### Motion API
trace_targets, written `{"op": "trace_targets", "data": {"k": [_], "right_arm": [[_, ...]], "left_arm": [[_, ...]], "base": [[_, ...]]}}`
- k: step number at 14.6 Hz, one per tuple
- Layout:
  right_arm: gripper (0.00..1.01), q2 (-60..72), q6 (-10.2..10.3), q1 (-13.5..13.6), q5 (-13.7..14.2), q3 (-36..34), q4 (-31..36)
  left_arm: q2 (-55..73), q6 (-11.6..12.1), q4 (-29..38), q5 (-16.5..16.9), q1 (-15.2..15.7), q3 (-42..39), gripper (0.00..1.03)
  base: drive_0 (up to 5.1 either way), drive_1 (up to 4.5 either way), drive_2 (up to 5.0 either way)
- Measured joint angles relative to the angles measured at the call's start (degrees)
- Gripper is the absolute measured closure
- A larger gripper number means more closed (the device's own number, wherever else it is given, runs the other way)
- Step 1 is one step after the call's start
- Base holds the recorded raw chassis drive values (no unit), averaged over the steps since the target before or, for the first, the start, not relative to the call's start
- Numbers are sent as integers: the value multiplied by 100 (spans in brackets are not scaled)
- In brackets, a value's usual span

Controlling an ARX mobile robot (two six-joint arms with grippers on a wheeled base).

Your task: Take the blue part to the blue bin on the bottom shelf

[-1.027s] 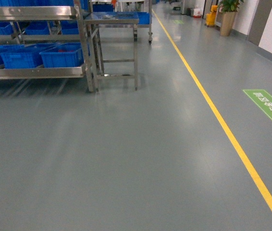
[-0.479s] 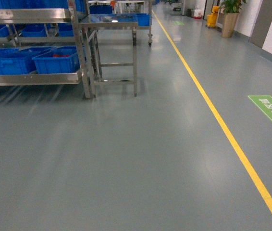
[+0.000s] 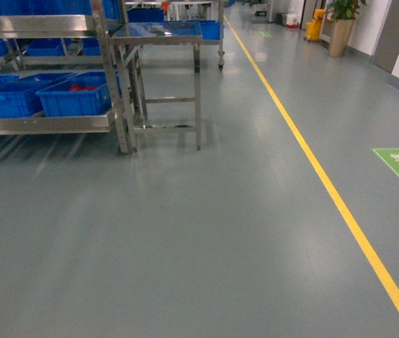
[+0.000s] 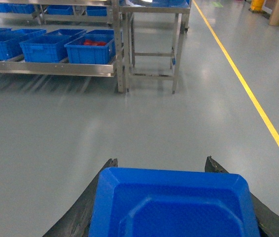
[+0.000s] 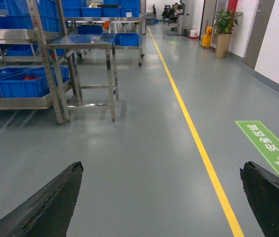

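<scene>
- Across the open floor between the robot and the rack lies the main risk: the blue part (image 4: 171, 207) rides in the left pincer (image 4: 160, 162) with the drop point well away, so a jolt of the base could loosen it.
- Only the two dark fingers (image 4: 87, 207) at the part's sides show. How firm the grip is, I cannot tell.
- At the rack, a mix-up looks likely. Several like crates sit side by side on the bottom shelf (image 4: 51, 69), and the end one, the red-filled crate (image 4: 90, 52), is the wrong target.
- I take the blue bin (image 4: 43, 52) to be its neighbour to the left, though from this range that is a judgement.
- Under the upper tier there looks to be little headroom, so a high approach could knock the arm on the steel rail.
- Just right of the rack stands the steel table (image 3: 198, 91), whose legs could catch the base.
- Left pincer: clamped on the blue part, which fills the gap between its fingers.
- Right pincer (image 5: 161, 167): spread wide, nothing between its fingers.
- Relative to the left pincer, the bin is ahead and to the left, well apart.
</scene>
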Motion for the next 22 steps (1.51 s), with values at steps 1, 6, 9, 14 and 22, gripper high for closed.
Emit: {"op": "trace_targets", "data": {"k": [1, 6, 9, 14, 22], "right_arm": [[3, 0, 0, 0, 0, 0, -4], [3, 0, 0, 0, 0, 0, -7], [3, 0, 0, -2, -2, 0, -2], [3, 0, 0, 0, 0, 0, -13], [3, 0, 0, 0, 0, 0, -9]], "left_arm": [[0, 0, -9, -2, 2, -2, 59], [4, 0, -11, -2, 0, -2, 59], [4, 0, -2, 0, 0, -2, 59], [4, 0, 0, 0, 0, -2, 59], [0, 0, -4, 0, 0, -2, 59]], "base": [[-3, 427, -434], [0, 431, -431], [2, 434, -430], [-3, 429, -435], [-3, 429, -435]]}}
